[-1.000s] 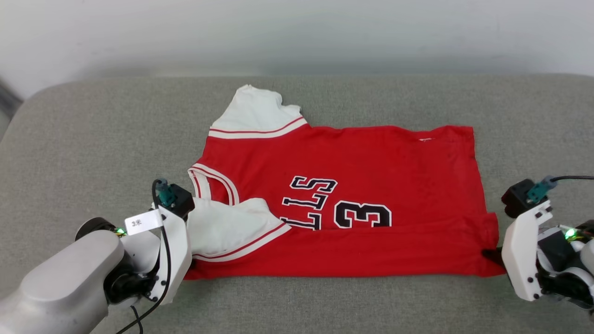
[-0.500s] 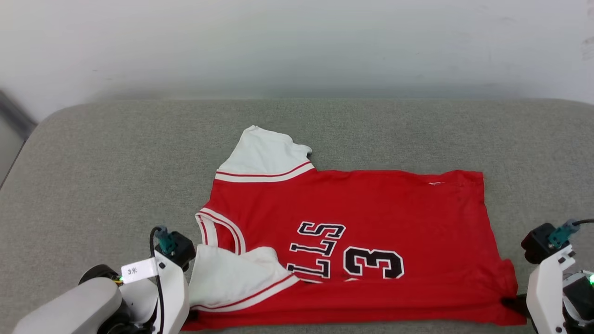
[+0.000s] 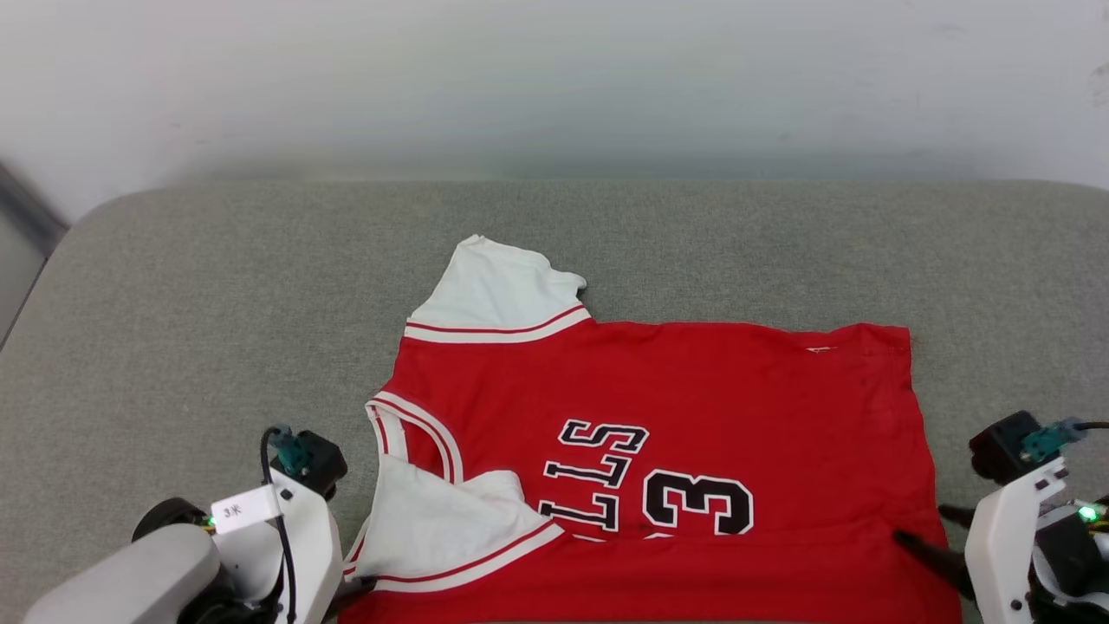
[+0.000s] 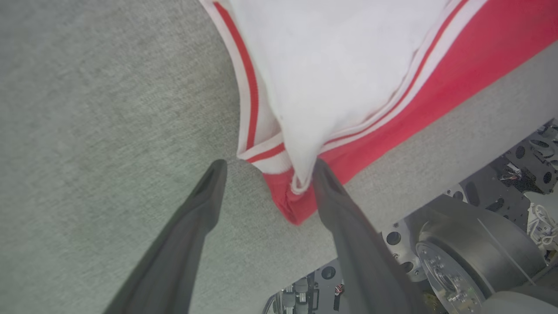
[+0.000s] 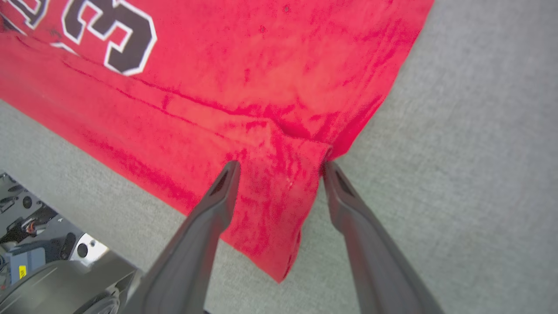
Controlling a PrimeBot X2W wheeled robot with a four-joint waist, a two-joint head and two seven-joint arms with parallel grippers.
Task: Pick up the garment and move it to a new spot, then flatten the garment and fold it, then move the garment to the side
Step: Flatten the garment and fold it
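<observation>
The garment (image 3: 676, 390) lies spread on the grey fabric worktop (image 3: 199, 295), front up, with its near edge folded over and one white sleeve lying on the chest. My left tool (image 4: 269, 168) is released, fingers spread either side of the sleeve-end corner, one finger touching the cloth. My right tool (image 5: 281, 168) is released too, fingers astride the hem corner.
</observation>
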